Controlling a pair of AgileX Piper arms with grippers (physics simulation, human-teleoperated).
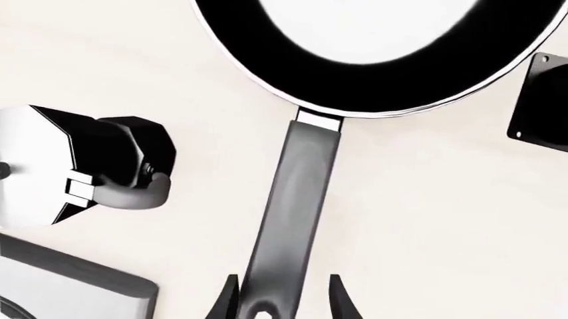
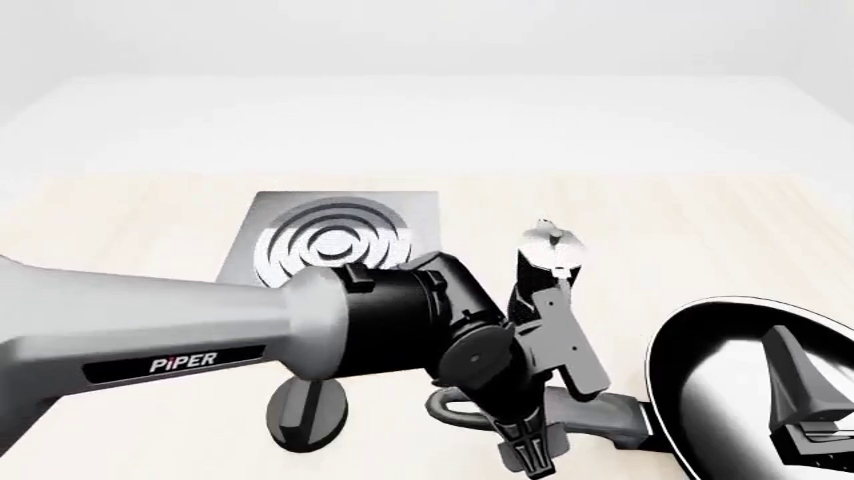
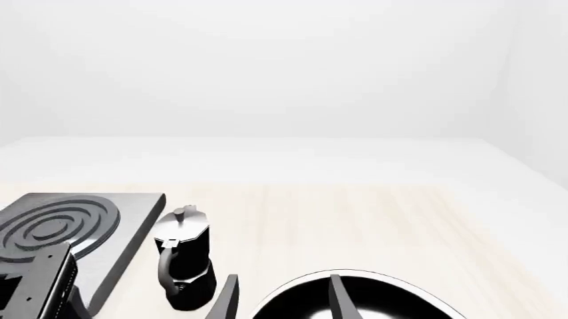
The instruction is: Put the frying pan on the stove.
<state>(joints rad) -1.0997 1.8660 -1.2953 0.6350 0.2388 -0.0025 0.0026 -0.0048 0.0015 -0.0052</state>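
Left fingers (image 1: 281, 299) spread wide, straddling frying pan (image 1: 373, 60) handle end; stove (image 2: 340, 240) well apart

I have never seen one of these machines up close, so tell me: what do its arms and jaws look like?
The left arm is a thick, smooth silver-grey tube with a black strip bearing "PIPER" in white letters. It runs into glossy black, angular joint housings, then a grey flat bracket. The left gripper ends in two slim, dark, pointed jaws. The right gripper looks the same. No cables show.

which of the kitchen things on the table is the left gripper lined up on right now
The frying pan: the left gripper's open fingers straddle its long handle. The moka pot stands aside.
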